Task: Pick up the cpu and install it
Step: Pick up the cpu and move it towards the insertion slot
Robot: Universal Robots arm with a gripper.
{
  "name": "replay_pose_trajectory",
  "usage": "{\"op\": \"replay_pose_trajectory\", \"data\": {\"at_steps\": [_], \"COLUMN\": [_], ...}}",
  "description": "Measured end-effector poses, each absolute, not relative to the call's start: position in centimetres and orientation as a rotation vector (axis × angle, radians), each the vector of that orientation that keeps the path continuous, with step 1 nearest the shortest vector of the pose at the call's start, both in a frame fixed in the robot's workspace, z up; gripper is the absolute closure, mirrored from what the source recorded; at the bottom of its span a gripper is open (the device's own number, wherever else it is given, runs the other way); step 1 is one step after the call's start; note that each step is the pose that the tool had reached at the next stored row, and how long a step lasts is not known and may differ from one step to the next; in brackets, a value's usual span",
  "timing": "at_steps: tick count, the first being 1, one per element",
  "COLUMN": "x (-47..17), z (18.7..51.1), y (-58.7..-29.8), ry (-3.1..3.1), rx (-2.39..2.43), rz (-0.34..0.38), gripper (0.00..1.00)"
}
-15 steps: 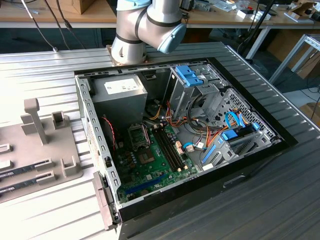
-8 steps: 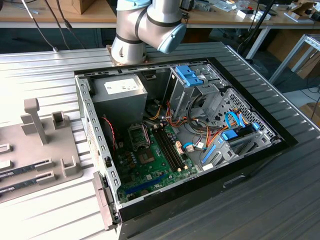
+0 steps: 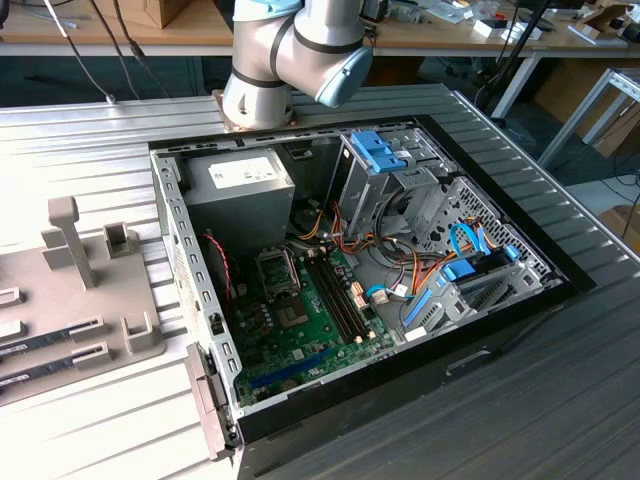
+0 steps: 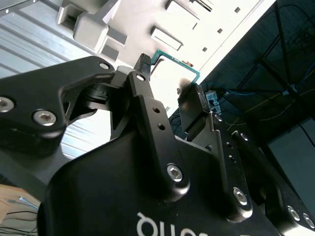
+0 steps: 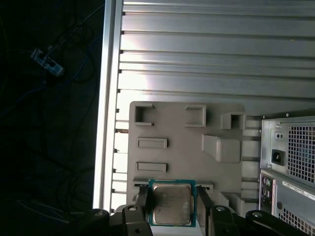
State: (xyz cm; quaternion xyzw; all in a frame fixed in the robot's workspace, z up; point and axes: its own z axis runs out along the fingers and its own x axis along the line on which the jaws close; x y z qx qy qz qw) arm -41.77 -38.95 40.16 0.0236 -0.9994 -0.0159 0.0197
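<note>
Dull metal lid on cpu point(image 5: 170, 204).

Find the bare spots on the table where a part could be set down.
Free: ribbed table toward the exterior view's right of the computer case, and the strip between case and grey fixture tray. Crowded: case interior, with cables and drive cages.

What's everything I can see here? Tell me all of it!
cpu: one, green rim and silver lid, gripped from two sides.
holder tray: one, grey, on the table beside the computer case.
memory sticks: two, dark, in the tray's slots.
computer case: one, black and silver, open on the table.
power supply box: one, grey, inside the case.
motherboard: one, green, on the case floor.
table: one, ribbed silver, under everything.
robot arm: one, silver with blue cap, beyond the case in the exterior view.
end effector: one, black, shut on the cpu.
</note>
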Motion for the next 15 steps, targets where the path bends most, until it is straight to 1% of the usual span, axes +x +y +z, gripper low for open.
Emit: {"op": "replay_pose_trajectory", "data": {"at_steps": [15], "x": [-41.22], "z": [40.15], "y": [-38.95], "ry": [-3.101], "rx": [0.073], "rz": [-0.049], "gripper": [0.53]}}
